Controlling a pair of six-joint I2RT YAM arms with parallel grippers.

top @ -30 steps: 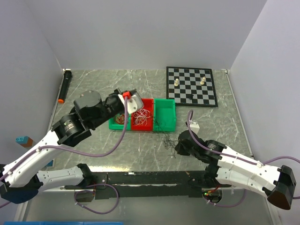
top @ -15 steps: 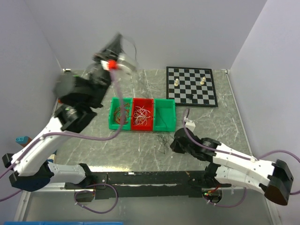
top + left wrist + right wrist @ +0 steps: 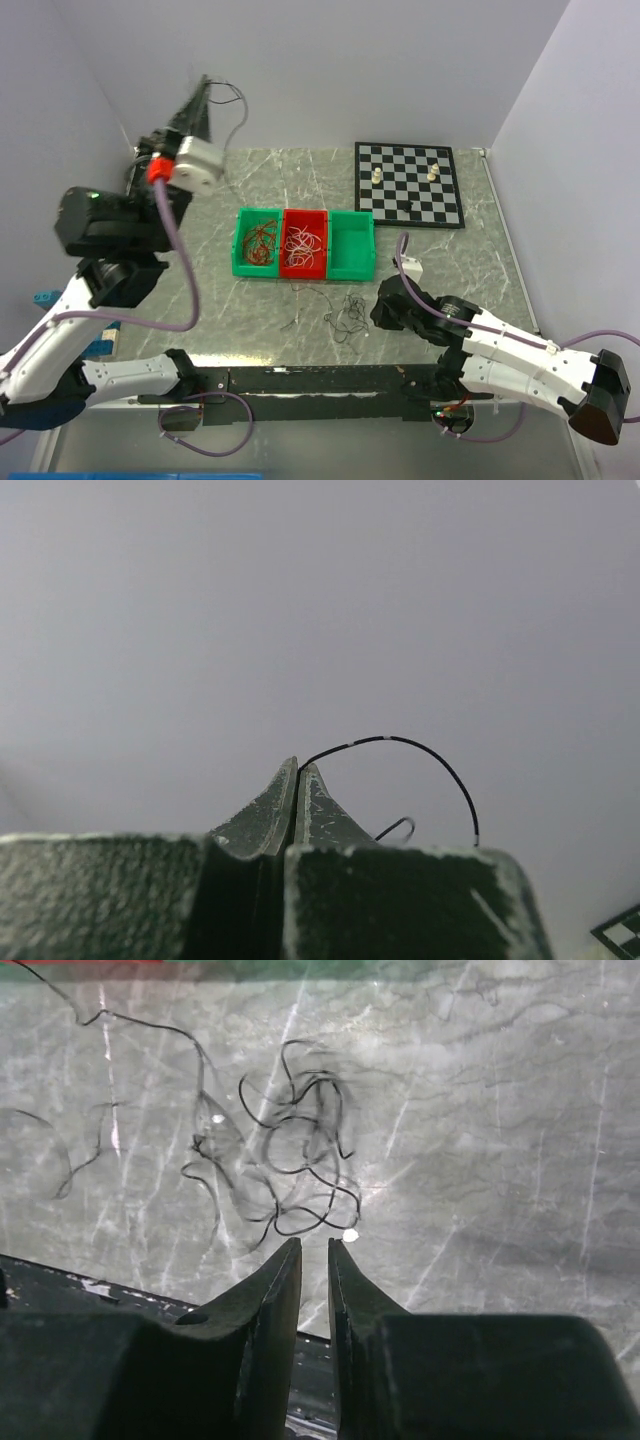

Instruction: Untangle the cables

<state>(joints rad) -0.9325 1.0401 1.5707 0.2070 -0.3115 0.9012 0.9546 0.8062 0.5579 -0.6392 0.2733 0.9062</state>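
Note:
My left gripper (image 3: 205,88) is raised high against the back wall, shut on one thin black wire (image 3: 236,96). In the left wrist view the fingertips (image 3: 298,766) pinch the wire's end and the black wire (image 3: 430,752) arcs off to the right. A loose tangle of black wires (image 3: 347,312) lies on the marble table in front of the bins. My right gripper (image 3: 378,312) is low beside it, slightly open and empty. In the right wrist view the tangle (image 3: 295,1160) lies just beyond the gripper's tips (image 3: 313,1246).
Three bins stand in a row: a green bin (image 3: 240,262) holding red-brown wires (image 3: 260,243), a red bin (image 3: 303,270) holding white wires (image 3: 303,240), and a green bin (image 3: 353,268). A chessboard (image 3: 408,190) with a few pieces lies at the back right. A single black wire (image 3: 292,322) lies near the front.
My left arm rose from over the bins to high at the back left, carrying a black wire. The black tangle on the table spread out; my right gripper shifted slightly beside it.

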